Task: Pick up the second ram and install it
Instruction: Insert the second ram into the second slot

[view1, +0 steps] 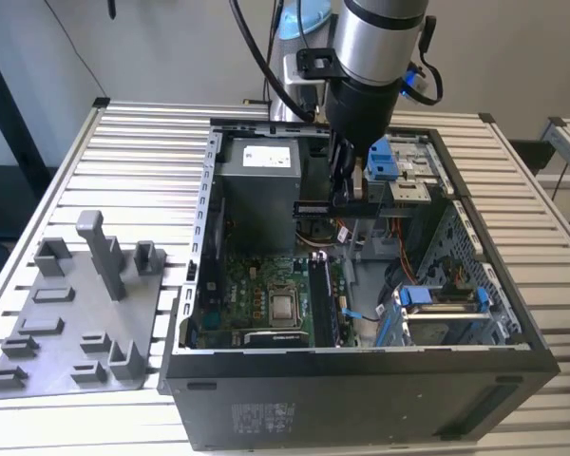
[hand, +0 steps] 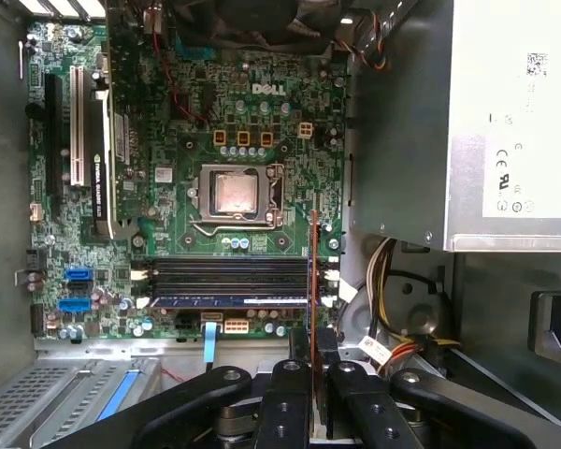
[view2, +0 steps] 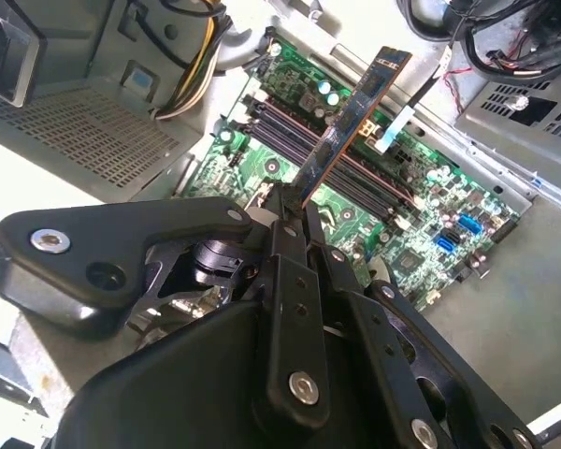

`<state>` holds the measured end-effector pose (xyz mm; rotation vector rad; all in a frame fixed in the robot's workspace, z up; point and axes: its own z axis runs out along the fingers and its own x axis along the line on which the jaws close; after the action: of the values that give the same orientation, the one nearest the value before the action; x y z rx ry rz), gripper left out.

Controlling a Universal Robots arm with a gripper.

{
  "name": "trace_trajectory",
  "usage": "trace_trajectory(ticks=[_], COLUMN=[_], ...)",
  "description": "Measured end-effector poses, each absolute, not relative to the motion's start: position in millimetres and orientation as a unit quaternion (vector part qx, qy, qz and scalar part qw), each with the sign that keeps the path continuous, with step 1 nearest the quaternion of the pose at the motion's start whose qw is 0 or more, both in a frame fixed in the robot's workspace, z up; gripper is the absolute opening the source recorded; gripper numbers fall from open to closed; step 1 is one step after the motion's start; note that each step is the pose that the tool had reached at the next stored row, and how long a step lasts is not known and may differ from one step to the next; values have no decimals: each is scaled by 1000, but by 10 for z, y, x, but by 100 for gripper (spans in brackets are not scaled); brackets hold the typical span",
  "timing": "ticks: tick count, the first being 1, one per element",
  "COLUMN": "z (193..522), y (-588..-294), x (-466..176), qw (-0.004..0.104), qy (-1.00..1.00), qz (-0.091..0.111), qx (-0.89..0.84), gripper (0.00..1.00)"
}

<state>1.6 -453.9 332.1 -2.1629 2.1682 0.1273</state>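
The arm's fingers (view2: 282,253) are squeezed tight around the middle of the second ram (view2: 351,126). The thin dark board sticks out from them over the green motherboard (hand: 262,122). It hangs in the air inside the open computer case (view1: 361,366) and is not in a slot. In the first wrist view you see the board from its thin edge (just a skinny line). There it crosses the long memory slots (hand: 229,271) at the end nearest the grey power box (hand: 514,122). Another memory stick (hand: 229,301) already sits in one of those slots. In the exterior view the arm reaches down into the far part of the case, which stands on the slatted bench (view1: 133,142). A grey tray (view1: 76,318) with blocks lies on the bench at the exterior view's left of the case, well apart from the fingers.
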Motion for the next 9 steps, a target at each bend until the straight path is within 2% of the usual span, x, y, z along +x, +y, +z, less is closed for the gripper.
trace_trajectory(ticks=[9], z=[3319], y=[-4539], x=[22], qw=[38], qy=[707], qz=[42], qx=[-705], gripper=[14])
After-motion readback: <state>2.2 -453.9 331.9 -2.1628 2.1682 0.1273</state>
